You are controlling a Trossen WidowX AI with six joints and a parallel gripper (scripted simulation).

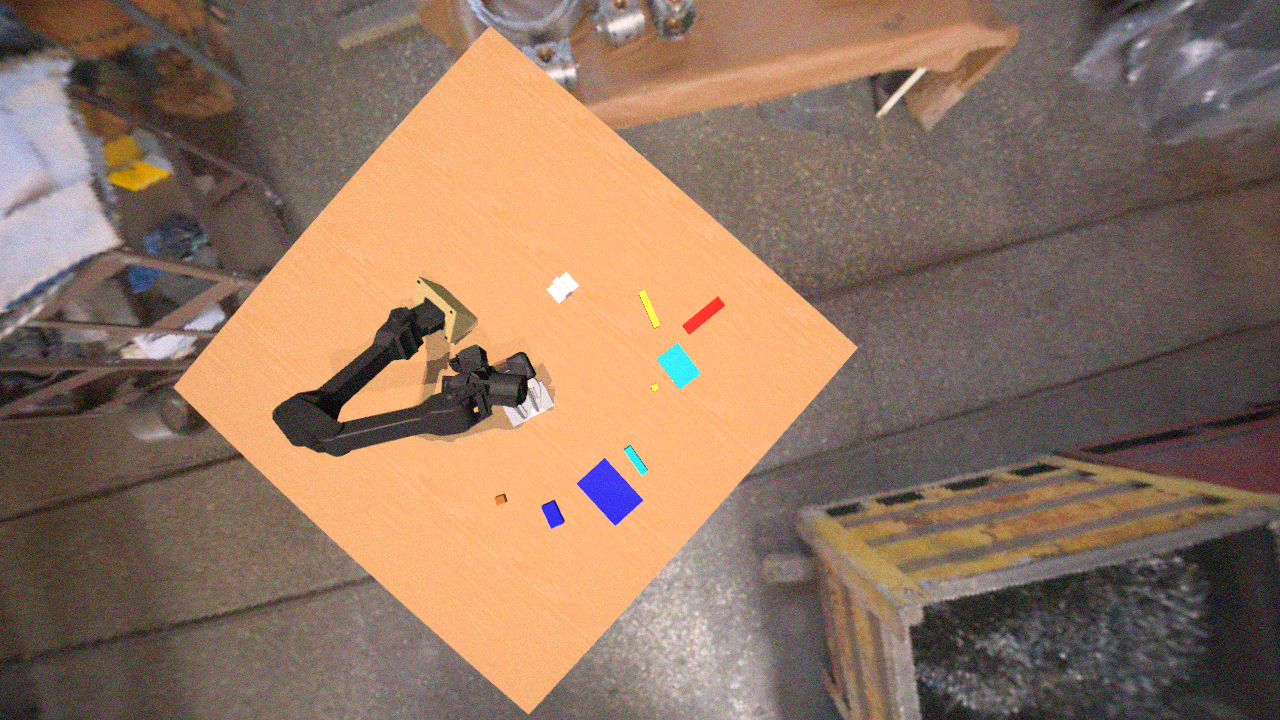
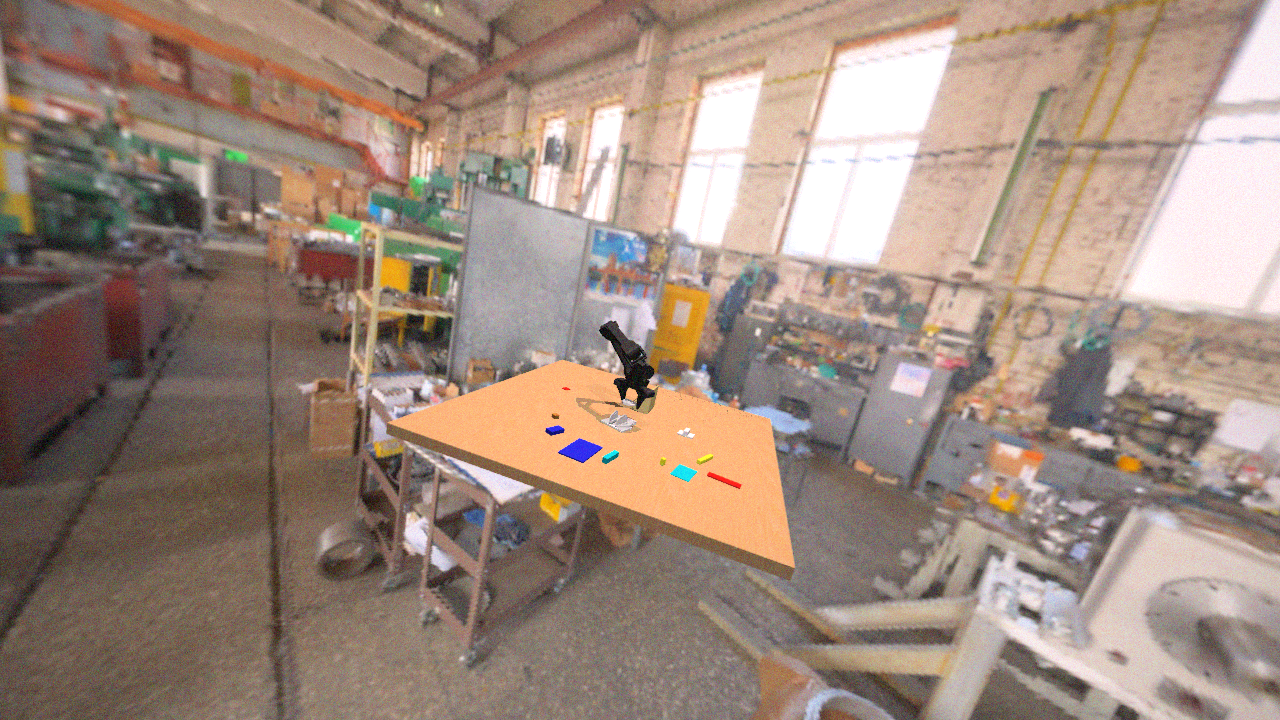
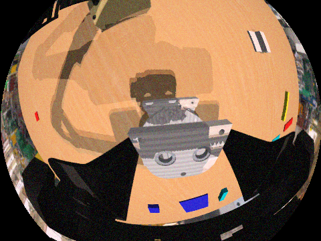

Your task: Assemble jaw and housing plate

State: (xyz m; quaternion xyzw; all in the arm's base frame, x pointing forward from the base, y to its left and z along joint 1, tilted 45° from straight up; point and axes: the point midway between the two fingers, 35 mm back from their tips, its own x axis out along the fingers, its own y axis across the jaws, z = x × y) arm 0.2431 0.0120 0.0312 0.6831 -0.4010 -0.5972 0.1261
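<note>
My gripper (image 1: 495, 365) (image 2: 633, 401) (image 3: 180, 134) is shut on the grey-white housing plate (image 3: 180, 167) (image 2: 628, 402), which has two round holes and spans between the fingers. It hangs above the table, over or close to the far end of the gripper base. That white base (image 1: 542, 408) (image 2: 624, 429) lies flat on the table and partly shows behind the plate in the wrist view (image 3: 196, 100). Grey upright jaws (image 2: 617, 417) stand on it. The arm and the held plate hide most of the jaws and pins, so their seating and tooth mesh cannot be told.
A tan wedge mount (image 1: 456, 315) (image 3: 124, 13) stands beside the arm. A ridged white block (image 1: 562, 287) (image 2: 685, 432) (image 3: 259, 41) lies apart. Flat blue (image 1: 610, 492) (image 2: 580, 450) and cyan (image 1: 678, 366) (image 2: 683, 472) pieces, a yellow bar (image 1: 648, 308) and a red bar (image 1: 703, 315) lie farther out.
</note>
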